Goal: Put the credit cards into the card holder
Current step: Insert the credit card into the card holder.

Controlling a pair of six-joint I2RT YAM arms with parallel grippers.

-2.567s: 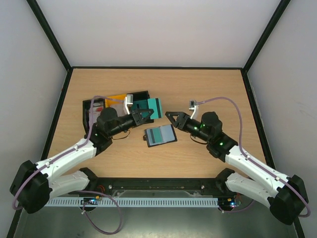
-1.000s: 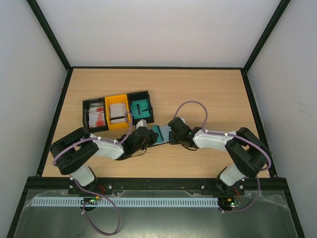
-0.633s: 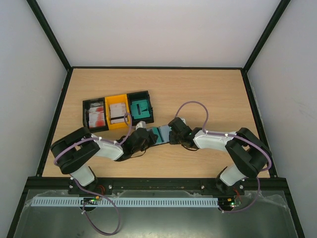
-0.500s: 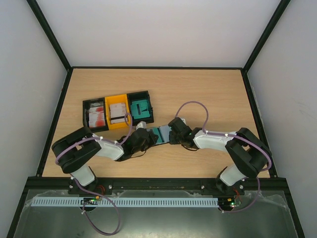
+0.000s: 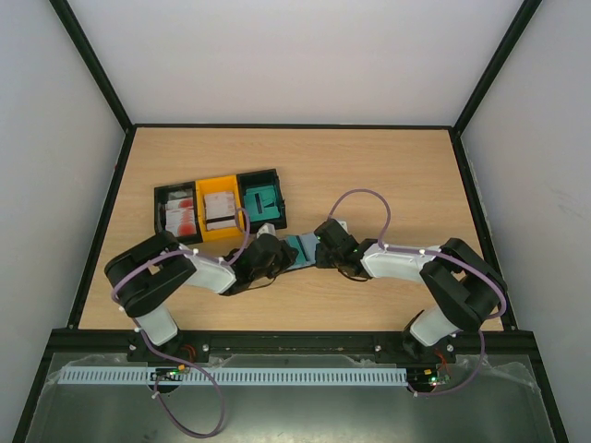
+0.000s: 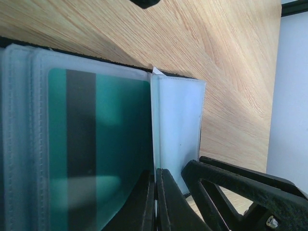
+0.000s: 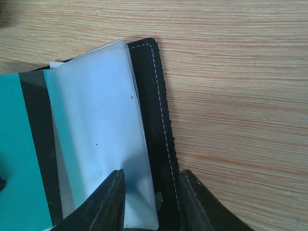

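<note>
Both grippers were mid-insertion: left gripper (image 6: pixel 155 202) clenched on teal card (image 6: pixel 96 154), right gripper (image 7: pixel 149 192) clamping card holder (image 7: pixel 159 120) edge; next, push card fully home.

No text, label, brand, number or sign can be read on anything here.

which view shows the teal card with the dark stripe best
The left wrist view: the teal plastic card with a dark stripe fills much of the left half of the frame inside a clear sleeve. The right wrist view shows only part of it; the top view shows a small sliver between the arms.
</note>
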